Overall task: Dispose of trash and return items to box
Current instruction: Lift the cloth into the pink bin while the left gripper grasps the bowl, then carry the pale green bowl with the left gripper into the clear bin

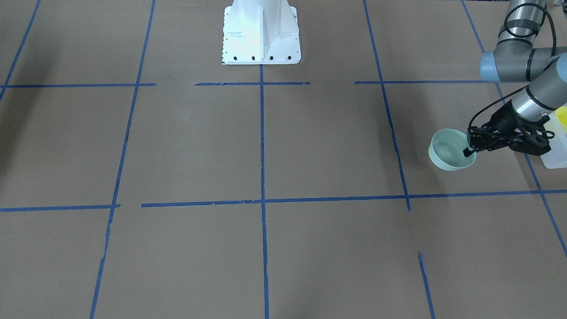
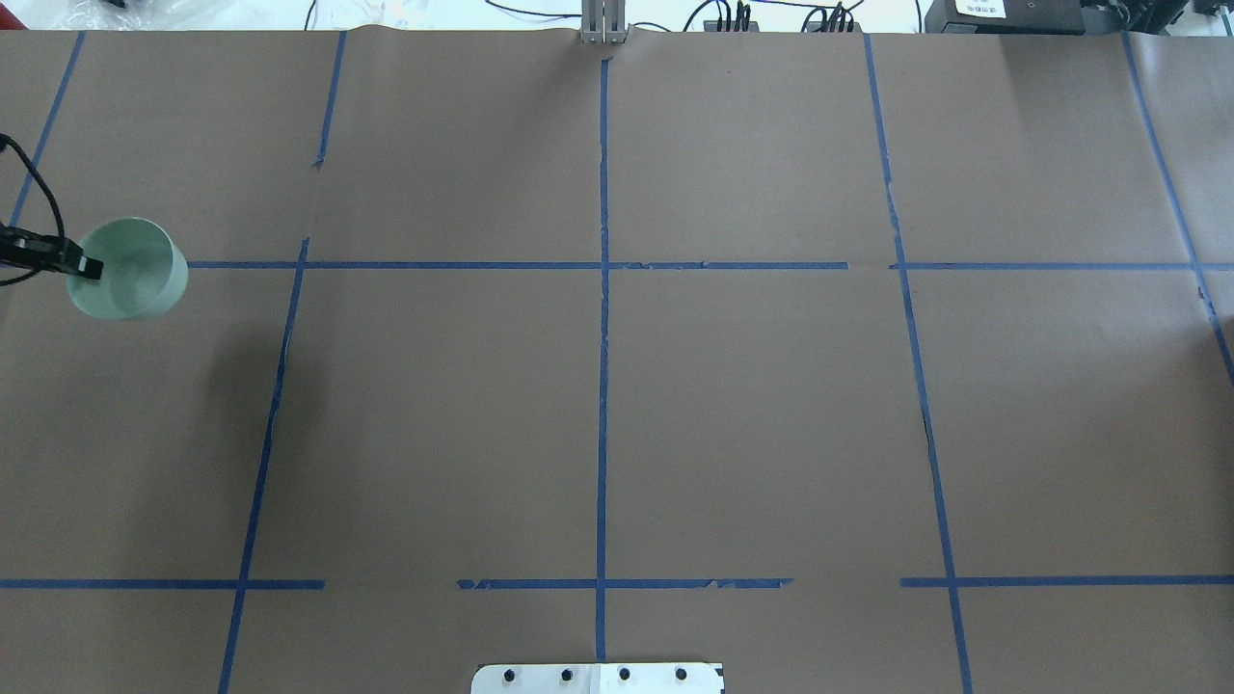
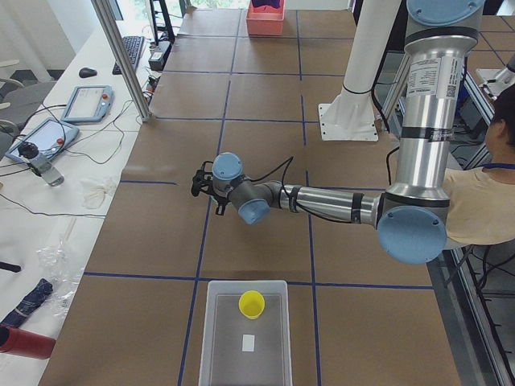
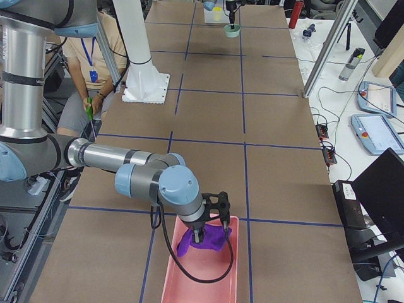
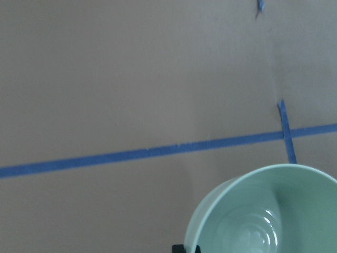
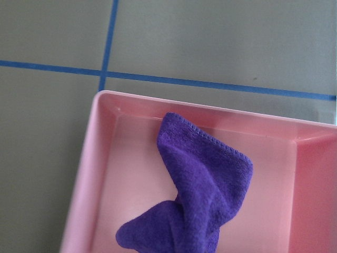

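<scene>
The left tool point(image 1: 467, 149) is pinching the rim of the pale green bowl point(image 1: 447, 153) near the front-facing view's right edge, close to the translucent bin point(image 3: 211, 338) where the yellow cup point(image 3: 251, 303) is sitting. The right tool point(image 4: 213, 232) is hanging over a purple cloth point(image 6: 200, 195) in a pink tray point(image 6: 95, 174); I cannot tell whether it is open or closed.

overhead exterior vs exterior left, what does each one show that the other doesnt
Only overhead: the pale green bowl, its rim pinched by the left gripper. Only exterior left: the box with the yellow cup inside, and a pink tray at the far end. Both: the gripper, the taped brown table, the white base.
</scene>
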